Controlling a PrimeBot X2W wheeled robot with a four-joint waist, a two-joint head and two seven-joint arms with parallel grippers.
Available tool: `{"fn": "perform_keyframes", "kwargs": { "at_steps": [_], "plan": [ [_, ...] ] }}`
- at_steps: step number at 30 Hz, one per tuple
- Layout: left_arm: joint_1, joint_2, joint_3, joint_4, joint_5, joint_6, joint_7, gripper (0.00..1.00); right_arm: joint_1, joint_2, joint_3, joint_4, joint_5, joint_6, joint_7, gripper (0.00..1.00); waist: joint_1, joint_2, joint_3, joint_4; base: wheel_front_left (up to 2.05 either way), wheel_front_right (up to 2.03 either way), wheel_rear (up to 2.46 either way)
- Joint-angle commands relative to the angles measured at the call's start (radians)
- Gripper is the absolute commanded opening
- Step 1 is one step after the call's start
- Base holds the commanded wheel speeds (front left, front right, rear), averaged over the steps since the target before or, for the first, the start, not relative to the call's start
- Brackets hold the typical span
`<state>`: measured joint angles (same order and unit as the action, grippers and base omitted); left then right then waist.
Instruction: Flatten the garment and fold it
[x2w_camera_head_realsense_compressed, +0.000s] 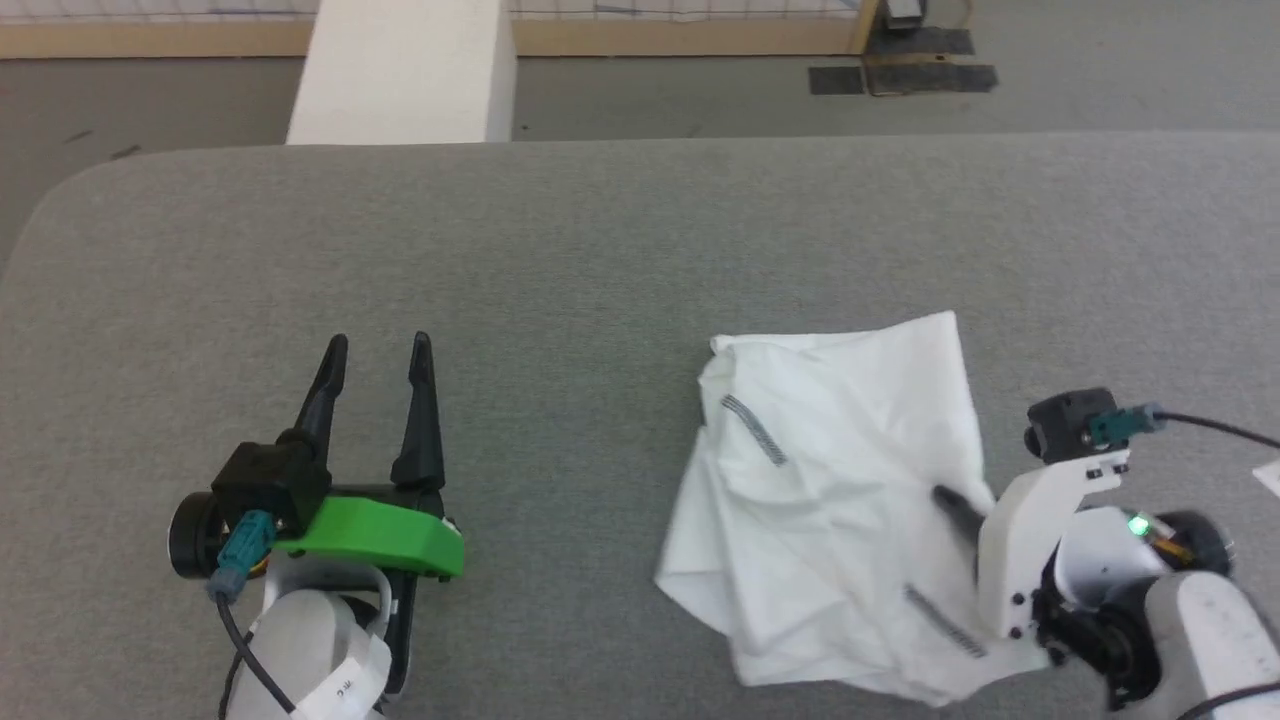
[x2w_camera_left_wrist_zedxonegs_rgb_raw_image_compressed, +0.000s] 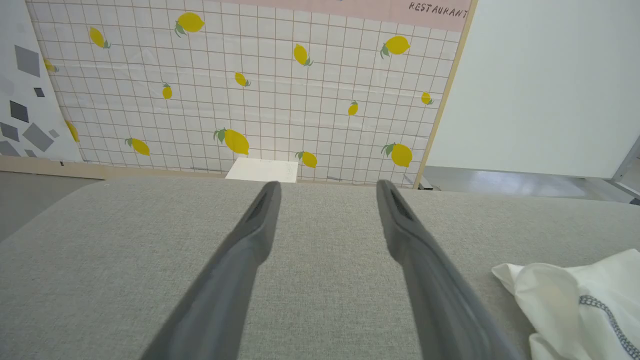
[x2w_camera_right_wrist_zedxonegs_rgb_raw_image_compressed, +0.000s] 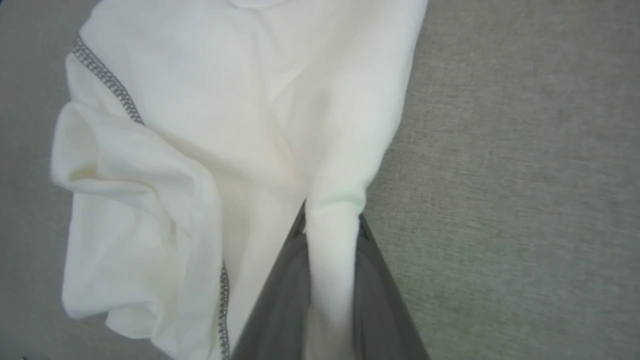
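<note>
1. The right jaws are clamped on a narrow ridge of the crumpled white thin-fabric shirt with dark grey stitched seams (x2w_camera_right_wrist_zedxonegs_rgb_raw_image_compressed: 200, 150). The pinch looks slim, so a sharp pull could let the cloth slip free.
2. The dark fingers (x2w_camera_right_wrist_zedxonegs_rgb_raw_image_compressed: 280, 300) may have caught several layers at once. If so, lifting would carry the bundle up instead of opening it.
3. The shirt lies bunched on the robot's right side of the grey fabric-covered surface (x2w_camera_head_realsense_compressed: 600, 250), its folds overlapping. A one-sided drag could tighten those folds rather than flatten them.
4. The left jaws stand apart over bare surface, well apart from the shirt. With nothing anchoring the other side, the whole heap may slide.
</note>
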<state>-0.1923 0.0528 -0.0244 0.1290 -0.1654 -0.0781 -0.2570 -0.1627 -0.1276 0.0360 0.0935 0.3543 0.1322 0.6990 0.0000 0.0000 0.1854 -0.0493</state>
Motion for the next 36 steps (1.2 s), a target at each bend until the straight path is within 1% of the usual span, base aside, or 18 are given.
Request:
{"fn": "perform_keyframes", "kwargs": {
  "at_steps": [1, 2, 6, 9, 12, 15, 19, 23, 29, 31, 35, 36],
  "plan": [
    [-0.005, -0.002, 0.002, -0.007, 0.008, 0.0, -0.005, 1.0, -0.024, -0.051, 0.018, -0.023, -0.04, -0.002, 0.012, 0.0, 0.0, 0.0, 0.018, -0.051, 0.0, 0.0, 0.0],
    [-0.008, -0.001, 0.005, -0.012, 0.012, -0.001, -0.005, 1.0, -0.033, -0.092, 0.043, -0.039, -0.072, -0.002, 0.021, 0.0, 0.0, 0.0, 0.025, -0.073, 0.0, 0.0, 0.0],
    [-0.031, 0.002, 0.007, -0.027, 0.022, -0.008, -0.005, 1.0, -0.079, -0.231, 0.082, -0.051, -0.157, -0.002, 0.011, 0.0, 0.0, 0.0, 0.056, -0.149, 0.0, 0.0, 0.0],
    [-0.055, 0.008, -0.001, -0.036, 0.036, -0.014, -0.005, 1.0, -0.124, -0.306, 0.077, -0.017, -0.206, -0.002, -0.03, 0.0, 0.0, 0.0, 0.086, -0.207, 0.0, 0.0, 0.0],
    [-0.08, 0.019, -0.005, -0.043, 0.048, -0.017, -0.005, 1.0, -0.172, -0.353, 0.065, 0.038, -0.239, -0.002, -0.092, 0.0, 0.0, 0.0, 0.118, -0.256, 0.0, 0.0, 0.0],
    [-0.106, 0.035, -0.012, -0.056, 0.066, -0.019, -0.005, 1.0, -0.225, -0.387, 0.057, 0.122, -0.263, -0.002, -0.152, 0.0, 0.0, 0.0, 0.157, -0.296, 0.0, 0.0, 0.0],
    [-0.131, 0.053, -0.02, -0.07, 0.085, -0.018, -0.005, 1.0, -0.3, -0.412, 0.024, 0.224, -0.331, -0.002, -0.241, 0.0, 0.0, 0.0, 0.211, -0.322, 0.0, 0.0, 0.0],
    [-0.156, 0.071, -0.029, -0.081, 0.099, -0.019, 0.004, 1.0, -0.372, -0.424, -0.018, 0.331, -0.416, -0.002, -0.353, 0.0, 0.0, 0.0, 0.257, -0.32, 0.0, 0.0, 0.0],
    [-0.171, 0.087, -0.04, -0.098, 0.107, -0.018, 0.023, 1.0, -0.458, -0.407, -0.147, 0.462, -0.535, -0.002, -0.462, 0.0, 0.0, 0.0, 0.303, -0.283, 0.0, 0.0, 0.0],
    [-0.174, 0.088, -0.041, -0.101, 0.105, -0.016, 0.024, 1.0, -0.472, -0.407, -0.176, 0.494, -0.58, -0.002, -0.488, 0.0, 0.0, 0.0, 0.31, -0.266, 0.0, 0.0, 0.0],
    [-0.171, 0.088, -0.042, -0.101, 0.102, -0.009, 0.022, 1.0, -0.496, -0.401, -0.221, 0.557, -0.63, -0.002, -0.529, 0.0, 0.0, 0.0, 0.312, -0.239, 0.0, 0.0, 0.0],
    [-0.169, 0.088, -0.042, -0.099, 0.1, -0.008, 0.021, 1.0, -0.5, -0.4, -0.233, 0.568, -0.641, -0.002, -0.537, 0.2, 0.0, 0.0, 0.309, -0.234, 0.0, 0.0, 0.0]
  ]
}}
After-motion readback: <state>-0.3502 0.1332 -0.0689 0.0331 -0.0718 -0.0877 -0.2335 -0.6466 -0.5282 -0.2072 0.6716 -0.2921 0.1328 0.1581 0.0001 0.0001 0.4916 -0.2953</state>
